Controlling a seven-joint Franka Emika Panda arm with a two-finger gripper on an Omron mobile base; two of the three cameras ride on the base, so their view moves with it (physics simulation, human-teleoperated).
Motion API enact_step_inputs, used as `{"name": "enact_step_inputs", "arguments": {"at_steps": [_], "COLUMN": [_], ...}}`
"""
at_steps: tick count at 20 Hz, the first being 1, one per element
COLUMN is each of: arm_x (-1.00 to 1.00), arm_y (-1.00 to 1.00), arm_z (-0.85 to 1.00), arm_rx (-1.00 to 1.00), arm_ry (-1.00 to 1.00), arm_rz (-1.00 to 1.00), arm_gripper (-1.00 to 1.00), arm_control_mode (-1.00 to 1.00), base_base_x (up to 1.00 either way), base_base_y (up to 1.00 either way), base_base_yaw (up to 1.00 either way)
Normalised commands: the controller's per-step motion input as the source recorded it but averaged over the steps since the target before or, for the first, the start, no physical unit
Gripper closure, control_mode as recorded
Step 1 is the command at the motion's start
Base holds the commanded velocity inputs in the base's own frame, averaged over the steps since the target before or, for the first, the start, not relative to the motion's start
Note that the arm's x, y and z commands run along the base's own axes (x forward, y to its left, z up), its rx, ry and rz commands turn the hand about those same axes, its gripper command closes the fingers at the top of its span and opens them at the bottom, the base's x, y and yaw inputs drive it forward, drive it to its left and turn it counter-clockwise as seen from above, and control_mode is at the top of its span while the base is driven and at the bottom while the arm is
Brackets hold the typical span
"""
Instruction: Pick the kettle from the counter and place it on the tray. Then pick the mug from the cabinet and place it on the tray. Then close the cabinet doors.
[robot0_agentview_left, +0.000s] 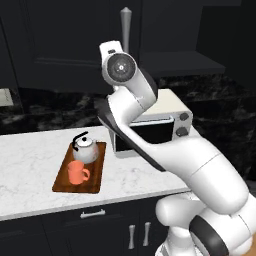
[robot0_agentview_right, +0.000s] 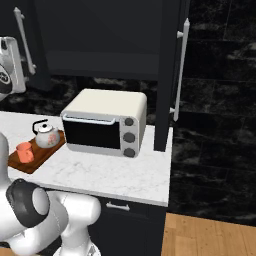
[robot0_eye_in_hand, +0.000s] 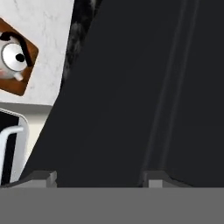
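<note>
On the tray (robot0_agentview_left: 98, 170), left of the toaster oven (robot0_agentview_right: 106, 122), the kettle (robot0_agentview_left: 85, 149) stands behind the mug (robot0_agentview_left: 76, 174); the gripper (robot0_eye_in_hand: 98, 177) fingers stand spread before a black cabinet door (robot0_eye_in_hand: 144, 92), gripping nothing

We see flat, even rendered light with no visible source. The white counter (robot0_agentview_left: 30, 170) and toaster oven (robot0_agentview_right: 105, 122) read bright, while the black cabinet (robot0_agentview_left: 55, 45) and backsplash stay dim, with detail nearly lost. Soft, faint shadows lie beneath the tray (robot0_agentview_left: 80, 167). In the hand view, the close dark cabinet door (robot0_eye_in_hand: 144, 96) looks smooth but for a pair of faint lines. Edges appear slightly jagged; no glare or lens distortion.
</note>
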Motion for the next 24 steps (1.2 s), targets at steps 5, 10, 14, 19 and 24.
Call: {"name": "enact_step_inputs", "arguments": {"at_steps": [5,10,14,19,24], "arm_x": [0.84,0.79,0.48,0.59,0.52], "arm_y": [-0.10,-0.01,0.01,0.04,0.08], "arm_z": [-0.26,-0.20,-0.15,-0.26,-0.29], "arm_rx": [-0.10,-0.08,-0.01,-0.01,-0.01], "arm_ry": [0.06,0.00,0.00,0.00,0.00], "arm_rz": [-0.03,-0.01,0.00,0.00,0.00], "arm_gripper": [-1.00,-1.00,-1.00,-1.00,-1.00], "arm_control_mode": [-1.00,-1.00,-1.00,-1.00,-1.00], "base_base_x": [0.00,0.00,0.00,0.00,0.00], "base_base_y": [0.00,0.00,0.00,0.00,0.00], "base_base_yaw": [0.00,0.00,0.00,0.00,0.00]}}
